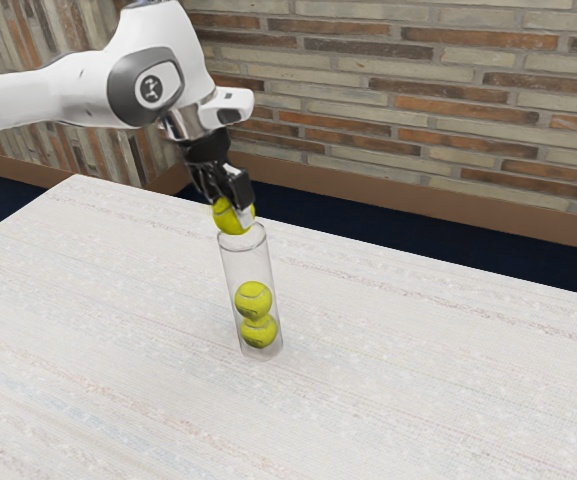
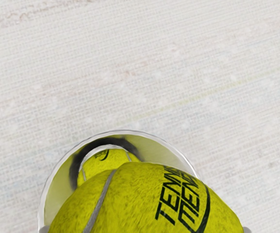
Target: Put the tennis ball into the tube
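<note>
Brick in grey, tan, brown and orange covers the walls [image 1: 418, 100], with a brown skirting [image 1: 468, 205] along their foot and a dark blue floor [image 1: 468, 262] below. Before them spreads a pale, whitish table [image 1: 418, 380] with a woven-looking surface and faint streaks.

At the exterior view's left, the white arm [image 1: 58, 97] comes in level, bends at a joint with a grey cap and reaches down toward the middle of the view. At its end hangs the black gripper [image 1: 236, 212], pointing down and grasping a yellow-green tennis ball [image 1: 227, 218] between its two fingers. The ball is right at the mouth of the clear tube, over the opening; whether it touches the rim I cannot tell.

Just to the exterior view's right of the held ball's middle and below it, the tube [image 1: 230, 268] stands upright on the table, open end up. Inside are two more balls, one stacked on the other: the upper ball [image 1: 253, 300] and the lower ball [image 1: 259, 333], which sits near the bottom.

In the wrist view, the held ball shows black lettering and a pale seam, and it covers much of the tube's round mouth. Past its edge, a ball inside the tube is partly visible.
</note>
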Robot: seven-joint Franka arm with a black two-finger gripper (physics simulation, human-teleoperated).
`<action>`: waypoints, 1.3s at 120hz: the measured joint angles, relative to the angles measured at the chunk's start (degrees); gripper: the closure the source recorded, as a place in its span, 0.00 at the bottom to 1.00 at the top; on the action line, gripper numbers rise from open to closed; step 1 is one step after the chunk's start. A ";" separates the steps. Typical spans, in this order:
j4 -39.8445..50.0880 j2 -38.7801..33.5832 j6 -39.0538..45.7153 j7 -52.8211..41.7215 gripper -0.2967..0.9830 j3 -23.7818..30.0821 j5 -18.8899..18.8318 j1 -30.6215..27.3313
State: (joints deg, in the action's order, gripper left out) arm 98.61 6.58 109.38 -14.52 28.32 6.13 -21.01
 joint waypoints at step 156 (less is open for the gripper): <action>-4.14 -12.95 -12.34 8.02 0.24 -30.16 -5.72 24.34</action>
State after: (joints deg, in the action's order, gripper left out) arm 94.47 -6.37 97.04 -6.49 -1.84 0.41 3.32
